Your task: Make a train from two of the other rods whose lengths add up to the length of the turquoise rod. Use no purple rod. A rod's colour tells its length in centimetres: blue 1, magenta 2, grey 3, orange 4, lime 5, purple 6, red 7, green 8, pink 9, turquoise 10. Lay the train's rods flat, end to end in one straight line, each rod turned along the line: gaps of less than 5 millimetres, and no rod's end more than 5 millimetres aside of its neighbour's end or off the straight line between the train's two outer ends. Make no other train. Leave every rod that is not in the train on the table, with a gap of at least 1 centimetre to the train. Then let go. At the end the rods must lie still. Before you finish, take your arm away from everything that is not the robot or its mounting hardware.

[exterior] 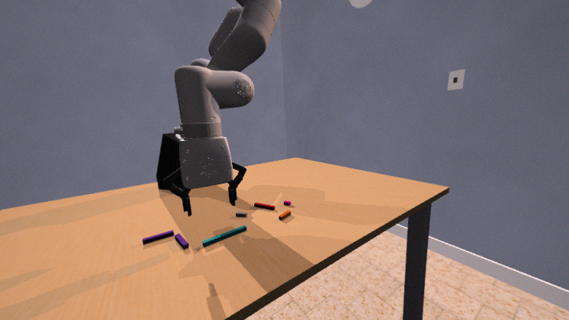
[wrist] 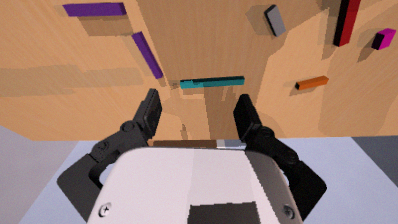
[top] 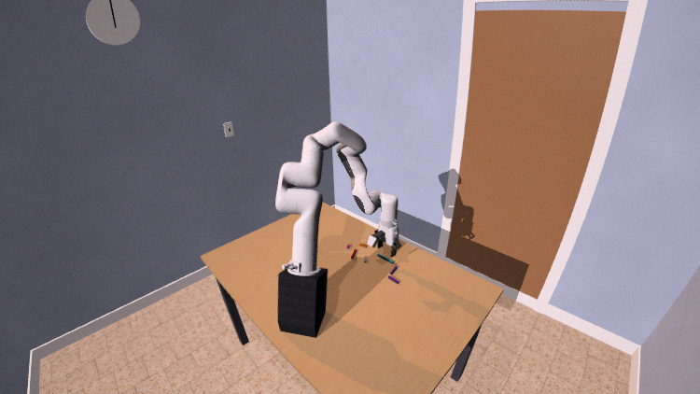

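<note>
My gripper (top: 384,248) (exterior: 210,209) (wrist: 198,101) is open and empty, above the table. The turquoise rod (top: 385,258) (exterior: 224,236) (wrist: 212,84) lies flat; in the wrist view it shows beyond the fingertips. The grey rod (top: 365,260) (exterior: 241,214) (wrist: 275,21) lies apart from the red rod (top: 353,254) (exterior: 264,205) (wrist: 348,22). They are not in one line. The orange rod (top: 363,245) (exterior: 284,214) (wrist: 312,83) and the small magenta rod (top: 348,246) (exterior: 287,202) (wrist: 384,39) lie separately near the red rod.
One purple rod (top: 394,270) (exterior: 181,241) (wrist: 147,55) lies near one end of the turquoise rod. Another purple rod (top: 394,279) (exterior: 158,237) (wrist: 95,9) lies beyond it. The table's edge (exterior: 346,249) runs past the turquoise rod's outer side.
</note>
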Robot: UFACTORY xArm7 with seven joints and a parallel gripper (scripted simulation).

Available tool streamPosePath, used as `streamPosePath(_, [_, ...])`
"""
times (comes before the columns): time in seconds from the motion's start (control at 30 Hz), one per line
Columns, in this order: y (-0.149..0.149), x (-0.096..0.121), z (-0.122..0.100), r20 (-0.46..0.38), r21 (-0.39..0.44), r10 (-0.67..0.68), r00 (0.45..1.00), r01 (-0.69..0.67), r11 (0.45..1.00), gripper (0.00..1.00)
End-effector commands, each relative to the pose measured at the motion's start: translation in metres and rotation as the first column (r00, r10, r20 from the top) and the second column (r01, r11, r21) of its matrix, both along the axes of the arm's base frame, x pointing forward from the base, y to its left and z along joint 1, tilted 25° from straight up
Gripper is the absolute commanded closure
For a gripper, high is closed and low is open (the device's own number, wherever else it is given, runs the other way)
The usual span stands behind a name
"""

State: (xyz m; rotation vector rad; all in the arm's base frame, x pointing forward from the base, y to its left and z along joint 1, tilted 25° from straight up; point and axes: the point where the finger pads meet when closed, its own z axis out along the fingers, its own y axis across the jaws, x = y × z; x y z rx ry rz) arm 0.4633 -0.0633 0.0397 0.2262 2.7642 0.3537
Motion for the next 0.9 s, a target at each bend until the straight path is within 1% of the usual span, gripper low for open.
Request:
streamPosePath(0.0, [0.0014,0.0029,0.0028,0.035,-0.034,0.088,0.995,-0.087,0.996,0.00])
streamPosePath(0.87, [0.0017,0.0033,0.0031,0.038,-0.040,0.102,0.994,-0.100,0.994,0.00])
